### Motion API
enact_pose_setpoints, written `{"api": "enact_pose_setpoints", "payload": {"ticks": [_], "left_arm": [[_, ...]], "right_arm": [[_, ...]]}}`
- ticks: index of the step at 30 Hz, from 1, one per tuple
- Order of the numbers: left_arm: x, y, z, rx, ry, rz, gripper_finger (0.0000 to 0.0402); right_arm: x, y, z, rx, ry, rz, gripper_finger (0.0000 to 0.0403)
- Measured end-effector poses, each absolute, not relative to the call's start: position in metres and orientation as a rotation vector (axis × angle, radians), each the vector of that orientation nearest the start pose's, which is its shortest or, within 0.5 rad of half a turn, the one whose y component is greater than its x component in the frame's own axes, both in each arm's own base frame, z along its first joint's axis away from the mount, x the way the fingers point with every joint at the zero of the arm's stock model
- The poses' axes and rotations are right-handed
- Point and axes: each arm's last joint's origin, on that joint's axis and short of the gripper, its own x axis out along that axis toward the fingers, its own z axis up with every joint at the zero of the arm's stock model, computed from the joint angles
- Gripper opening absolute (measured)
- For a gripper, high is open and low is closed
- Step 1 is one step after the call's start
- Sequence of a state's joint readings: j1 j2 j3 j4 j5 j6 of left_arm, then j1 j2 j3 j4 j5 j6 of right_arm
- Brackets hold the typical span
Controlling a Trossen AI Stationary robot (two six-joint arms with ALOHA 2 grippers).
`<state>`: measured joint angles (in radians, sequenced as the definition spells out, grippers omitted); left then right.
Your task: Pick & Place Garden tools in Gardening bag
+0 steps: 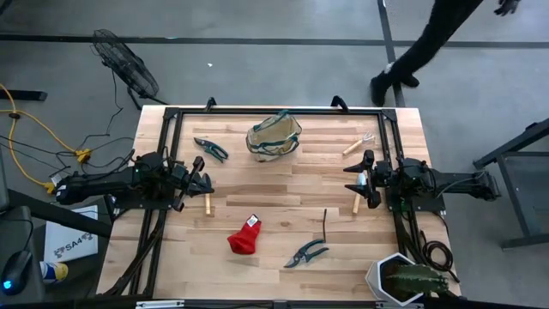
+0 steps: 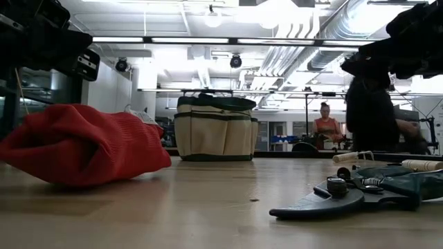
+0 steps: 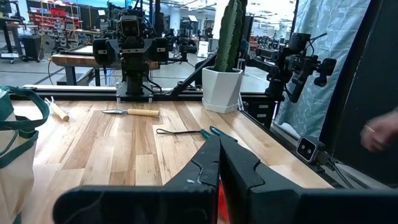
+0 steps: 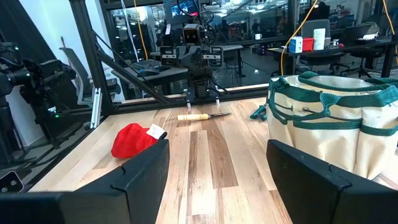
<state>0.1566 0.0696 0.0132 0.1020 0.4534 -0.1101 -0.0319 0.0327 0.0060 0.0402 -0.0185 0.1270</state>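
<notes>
The tan gardening bag (image 1: 274, 137) with green trim stands upright at the table's far middle. Around it lie the garden tools. One pair of shears (image 1: 210, 148) is at the far left and another (image 1: 306, 253) near the front. A fork (image 1: 358, 144) is at the far right. One wooden-handled trowel (image 1: 207, 204) lies by my left gripper and another (image 1: 355, 204) by my right. There is also a thin strap on the near shears and a red fabric piece (image 1: 244, 236). My left gripper (image 3: 219, 155) is shut and empty at the left edge. My right gripper (image 4: 217, 168) stands open and empty at the right edge.
A spiky green plant in a white pot (image 1: 403, 281) stands at the near right corner. A black frame (image 1: 171, 112) borders the table. A person (image 1: 437, 43) walks beyond the far edge. Bare wood lies between the two grippers.
</notes>
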Motion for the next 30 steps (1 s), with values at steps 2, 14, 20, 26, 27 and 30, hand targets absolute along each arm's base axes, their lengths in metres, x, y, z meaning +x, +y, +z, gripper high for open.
{"api": "enact_pose_setpoints", "payload": {"ticks": [2, 14, 20, 26, 27, 30], "left_arm": [[0.0991, 0.0028, 0.1722, -0.096, -0.027, -0.299, 0.0], [0.0991, 0.0029, 0.1722, -0.096, -0.027, -0.295, 0.0], [0.0991, 0.0029, 0.1722, -0.096, -0.027, -0.295, 0.0], [0.0991, 0.0029, 0.1722, -0.096, -0.027, -0.296, 0.0], [0.0991, 0.0029, 0.1722, -0.096, -0.027, -0.296, 0.0], [0.0991, 0.0029, 0.1722, -0.096, -0.027, -0.296, 0.0]], "right_arm": [[0.0993, -0.0027, 0.1669, 0.127, -0.014, -0.013, 0.0261], [0.0993, -0.0027, 0.1669, 0.127, -0.014, -0.013, 0.0261], [0.0993, -0.0033, 0.167, 0.127, -0.016, -0.036, 0.0261], [0.0992, -0.0047, 0.1671, 0.127, -0.02, -0.084, 0.0261], [0.0992, -0.0047, 0.167, 0.127, -0.02, -0.083, 0.0261], [0.0992, -0.0046, 0.1671, 0.127, -0.02, -0.081, 0.0261]]}}
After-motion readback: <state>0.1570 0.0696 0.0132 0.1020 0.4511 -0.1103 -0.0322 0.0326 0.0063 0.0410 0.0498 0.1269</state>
